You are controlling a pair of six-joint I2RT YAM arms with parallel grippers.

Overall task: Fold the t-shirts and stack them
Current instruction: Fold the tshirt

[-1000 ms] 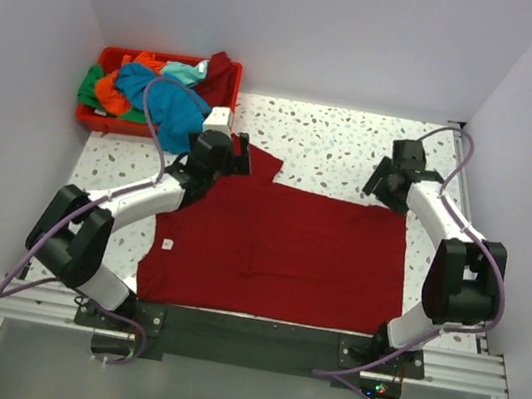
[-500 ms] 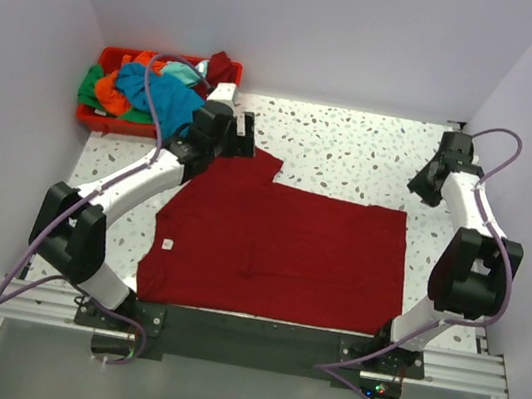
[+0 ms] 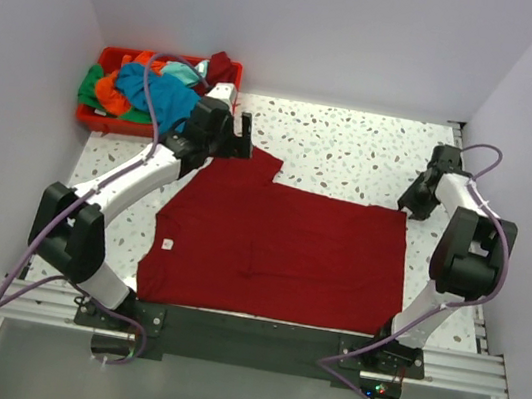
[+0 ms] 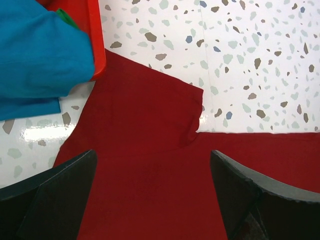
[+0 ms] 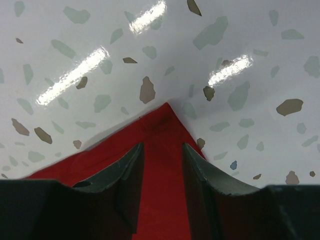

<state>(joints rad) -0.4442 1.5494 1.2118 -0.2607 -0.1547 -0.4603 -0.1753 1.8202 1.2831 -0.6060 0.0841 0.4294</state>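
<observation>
- Start at the bin (image 3: pixel 91 118): it holds a crumpled heap, with a green shirt (image 3: pixel 90 86) at its left, an orange shirt (image 3: pixel 111 92) next, and a teal shirt (image 3: pixel 161 97) spilling over its near rim onto the table (image 3: pixel 344 151).
- Just right of the bin, your left gripper (image 4: pixel 152 165) hangs over the red shirt's sleeve. Its jaws are spread wide and hold nothing.
- The red shirt (image 3: pixel 279 247) lies spread flat on the table, right of the bin and nearer you.
  - Its long axis runs left to right.
  - The sleeve end is towards the bin and the straight edge is away from it.
  - One sleeve points away from you, and its edge reaches the bin's near right corner.
  - The cloth is plain dark red and mostly smooth, with a small white tag (image 3: pixel 168 243) near its left edge.
- Well right of the bin, your right gripper (image 5: pixel 162 150) sits at the red shirt's far right corner. Its jaws are narrowed but apart, either side of the corner point, and the cloth lies flat between them.
</observation>
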